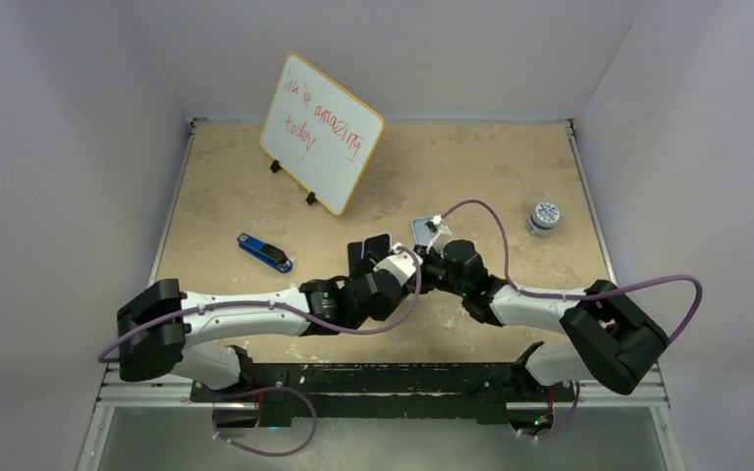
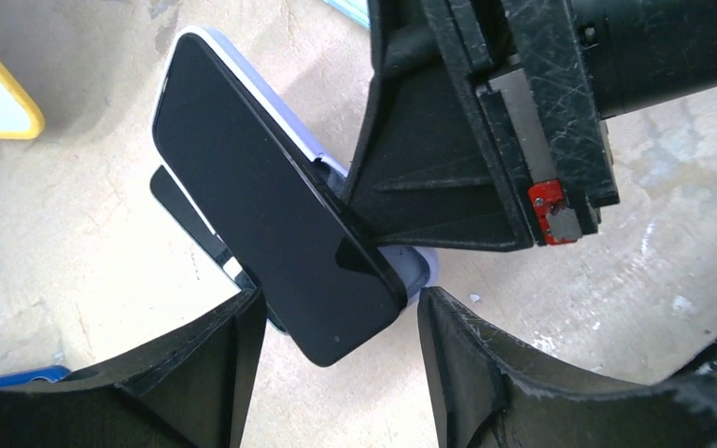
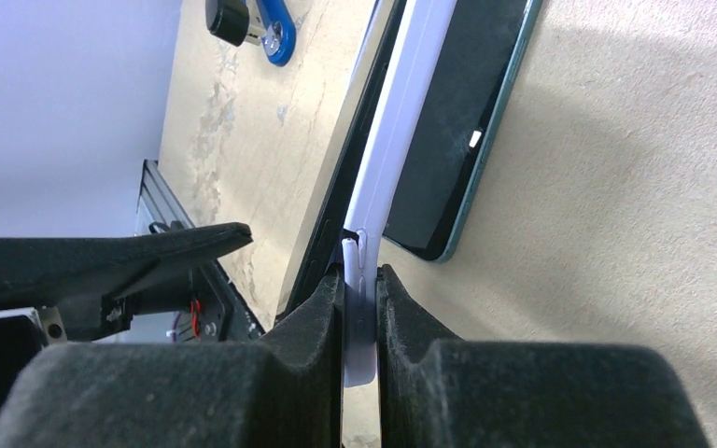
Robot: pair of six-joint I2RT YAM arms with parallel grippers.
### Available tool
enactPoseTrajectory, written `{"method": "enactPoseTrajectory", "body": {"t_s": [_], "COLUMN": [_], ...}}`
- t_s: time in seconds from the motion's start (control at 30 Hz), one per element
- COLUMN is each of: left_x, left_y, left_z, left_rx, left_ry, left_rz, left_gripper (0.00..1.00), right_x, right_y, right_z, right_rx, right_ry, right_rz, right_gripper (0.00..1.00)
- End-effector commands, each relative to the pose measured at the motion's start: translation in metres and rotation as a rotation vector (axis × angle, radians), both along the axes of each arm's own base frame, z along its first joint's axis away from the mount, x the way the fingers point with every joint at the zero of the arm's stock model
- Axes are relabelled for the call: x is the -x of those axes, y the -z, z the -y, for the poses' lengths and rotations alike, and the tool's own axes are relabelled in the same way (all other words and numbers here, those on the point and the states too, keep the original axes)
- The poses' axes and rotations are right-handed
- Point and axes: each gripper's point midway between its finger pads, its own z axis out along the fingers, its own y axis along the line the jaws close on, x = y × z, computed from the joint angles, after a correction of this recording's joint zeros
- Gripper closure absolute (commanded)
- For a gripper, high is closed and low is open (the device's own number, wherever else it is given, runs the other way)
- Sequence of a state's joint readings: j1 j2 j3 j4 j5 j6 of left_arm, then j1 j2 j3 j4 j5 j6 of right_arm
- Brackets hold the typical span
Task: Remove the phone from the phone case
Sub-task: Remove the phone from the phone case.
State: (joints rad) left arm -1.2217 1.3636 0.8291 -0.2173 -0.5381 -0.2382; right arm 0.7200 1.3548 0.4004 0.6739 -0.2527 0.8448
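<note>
In the left wrist view a black phone (image 2: pixel 271 205) is tilted up off the table, its lower end partly out of a pale lavender case (image 2: pixel 417 269). My left gripper (image 2: pixel 336 308) is open, a finger on each side of the phone's lower corner, not touching it. My right gripper (image 3: pixel 361 308) is shut on the case's edge (image 3: pixel 401 140), and the phone (image 3: pixel 336 205) shows to the left of the case. In the top view both grippers meet at the table's middle, the left (image 1: pixel 393 263) and the right (image 1: pixel 430 250).
A second dark phone with a teal edge (image 3: pixel 457 131) lies flat on the table under the held one (image 2: pixel 191 229). A blue stapler (image 1: pixel 263 253) lies to the left. A whiteboard (image 1: pixel 322 132) stands at the back and a small jar (image 1: pixel 544 218) at the right.
</note>
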Motion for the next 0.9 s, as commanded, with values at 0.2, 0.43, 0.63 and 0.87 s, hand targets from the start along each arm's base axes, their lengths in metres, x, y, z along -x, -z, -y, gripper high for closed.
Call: {"method": "enactPoseTrajectory", "body": {"t_s": [0.2,0.43,0.63,0.87], "left_x": [-0.012,-0.021,-0.023,-0.017], "left_y": [-0.012,-0.015,-0.008,-0.024], "left_z": [0.014,-0.005,-0.013,-0.012], "left_rx": [-0.098,-0.170,-0.228,-0.161], "left_ry": [-0.069,-0.165,-0.187,-0.153], "left_rz": [0.156,0.214,0.226,0.199], "left_gripper": [0.42,0.51,0.58,0.50], "right_x": [-0.012,-0.010,-0.010,-0.008], "right_y": [-0.043,-0.042,-0.044,-0.037], "right_z": [-0.019,-0.019,-0.021,-0.020], "right_rx": [-0.106,-0.104,-0.113,-0.096], "right_ry": [-0.014,-0.021,-0.031,-0.032], "right_rz": [0.064,0.059,0.054,0.041], "right_gripper": [1.00,1.00,1.00,1.00]}}
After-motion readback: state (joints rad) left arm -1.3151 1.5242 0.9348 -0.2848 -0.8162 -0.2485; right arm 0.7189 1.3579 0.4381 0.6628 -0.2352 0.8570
